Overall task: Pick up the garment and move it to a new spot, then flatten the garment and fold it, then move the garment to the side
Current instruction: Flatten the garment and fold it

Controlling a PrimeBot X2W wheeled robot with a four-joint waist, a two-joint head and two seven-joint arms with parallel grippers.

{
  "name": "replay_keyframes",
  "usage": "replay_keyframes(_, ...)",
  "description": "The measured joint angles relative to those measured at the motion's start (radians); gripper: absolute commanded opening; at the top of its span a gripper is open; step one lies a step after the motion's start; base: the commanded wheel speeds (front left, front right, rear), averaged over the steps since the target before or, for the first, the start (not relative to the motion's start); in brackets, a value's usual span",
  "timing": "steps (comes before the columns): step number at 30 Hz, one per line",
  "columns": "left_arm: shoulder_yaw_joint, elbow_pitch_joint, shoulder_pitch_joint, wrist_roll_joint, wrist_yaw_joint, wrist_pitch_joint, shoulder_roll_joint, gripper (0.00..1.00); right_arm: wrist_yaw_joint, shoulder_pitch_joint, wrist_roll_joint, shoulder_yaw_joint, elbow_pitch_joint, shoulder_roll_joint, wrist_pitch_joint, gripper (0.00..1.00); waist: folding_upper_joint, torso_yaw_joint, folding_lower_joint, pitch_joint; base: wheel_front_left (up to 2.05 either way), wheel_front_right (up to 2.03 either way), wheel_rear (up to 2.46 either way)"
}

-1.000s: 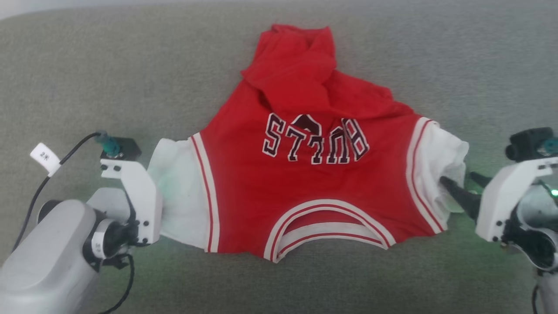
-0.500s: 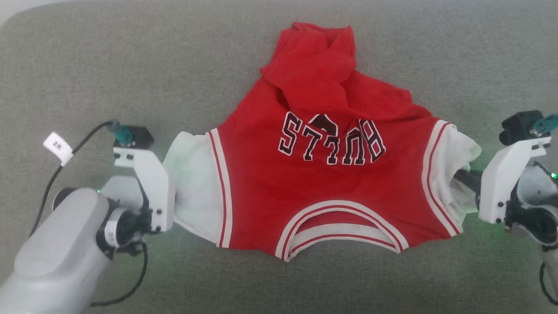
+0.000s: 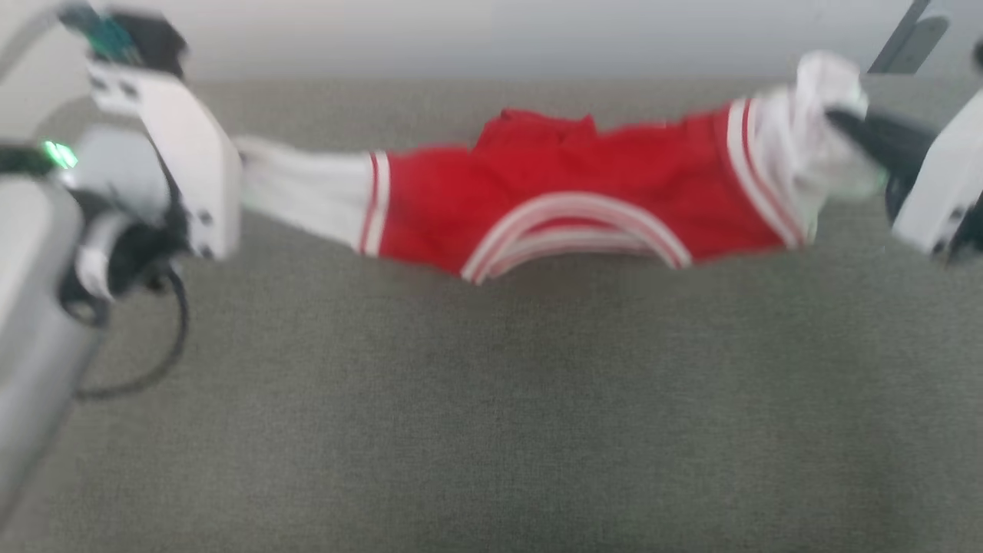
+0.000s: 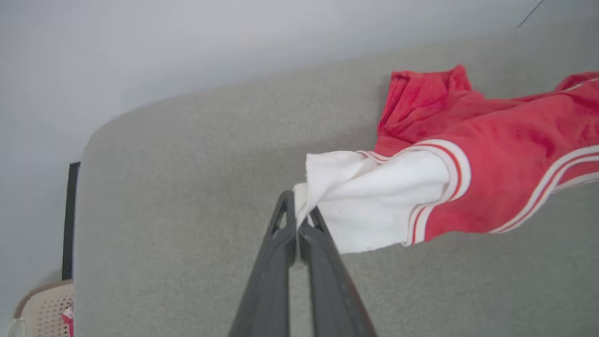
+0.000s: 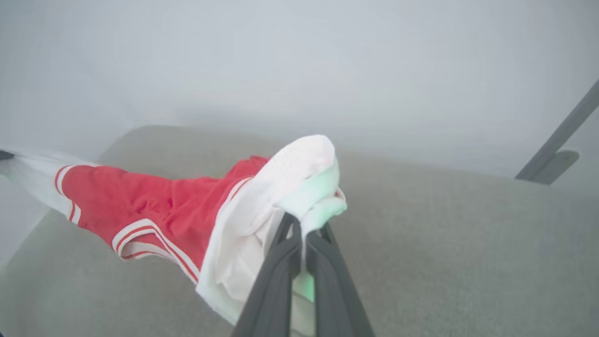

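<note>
The garment [image 3: 568, 184], a red jersey with white sleeve parts and striped trim, hangs stretched between my two grippers above the grey padded surface [image 3: 491, 415]. My left gripper [image 4: 298, 220] is shut on the tip of one white sleeve [image 4: 374, 196]. In the head view its white wrist bracket [image 3: 184, 146] sits at the upper left. My right gripper [image 3: 837, 121] is shut on the bunched other white sleeve [image 5: 299, 173]. The neck trim faces me and arches up in the middle. The far end of the jersey still touches the surface [image 4: 421, 93]. The lettering is hidden.
A pale wall [image 5: 299, 61] rises behind the grey surface. A beige perforated basket [image 4: 42, 309] stands beyond the surface's left end. A grey slanted pole [image 5: 557, 140] stands at the far right. The head view is blurred.
The right gripper has shut on the right sleeve. Both arms have risen, lifting the jersey off the surface and pulling it taut. The head camera has tilted up too.
</note>
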Motion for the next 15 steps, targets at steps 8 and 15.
replay_keyframes(8,0.026,0.049,-0.233,0.048,-0.078,-0.048,0.0,0.0,0.0,-0.218,-0.033,-0.009,0.034,0.045,-0.05,0.0,0.0,-0.017,0.0,-0.069,0.0,0.0,0.0)
replay_keyframes(15,0.019,0.136,-0.377,0.082,-0.127,-0.099,-0.032,0.0,0.0,-0.351,-0.061,0.017,0.109,0.074,-0.105,0.0,0.0,-0.027,0.0,-0.101,0.0,0.0,0.0)
